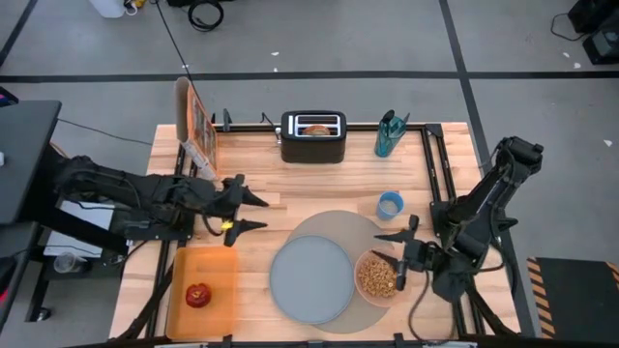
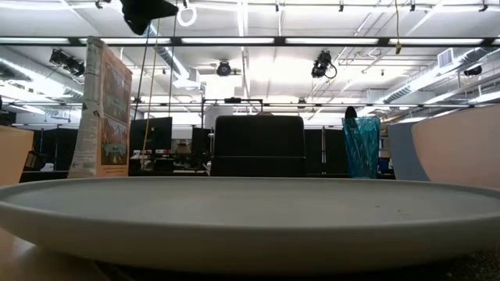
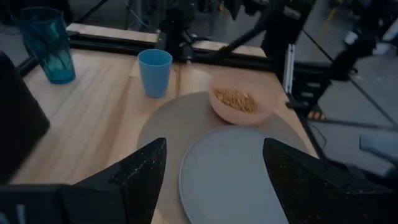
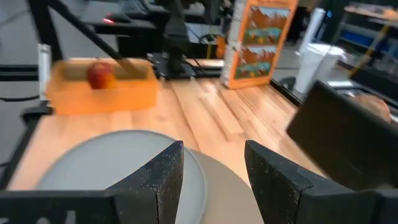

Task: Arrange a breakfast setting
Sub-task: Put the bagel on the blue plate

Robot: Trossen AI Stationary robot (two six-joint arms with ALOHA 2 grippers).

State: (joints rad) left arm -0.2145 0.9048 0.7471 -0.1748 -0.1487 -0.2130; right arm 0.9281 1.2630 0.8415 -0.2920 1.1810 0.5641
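The round grey mat [image 1: 334,224] lies at the table's near middle. The grey-blue plate [image 1: 309,280] rests on it, and the pink bowl [image 1: 377,277] of brown cereal [image 3: 236,99] sits on the mat's right edge. The bagel [image 1: 315,127] sticks out of the black toaster [image 1: 313,145] at the far edge. The red apple [image 1: 198,295] lies in the orange tray [image 1: 218,280] at the near left. A dark spoon stands in the teal glass. My left gripper [image 1: 253,213] is open over bare wood, left of the mat. My right gripper [image 1: 392,256] is open at the bowl's right side, pointing left over the mat.
A cereal box [image 1: 196,126] stands at the far left. A teal glass [image 1: 389,135] stands right of the toaster, and a small blue cup [image 1: 390,204] stands just beyond the mat. Bare wood lies between the toaster and the mat.
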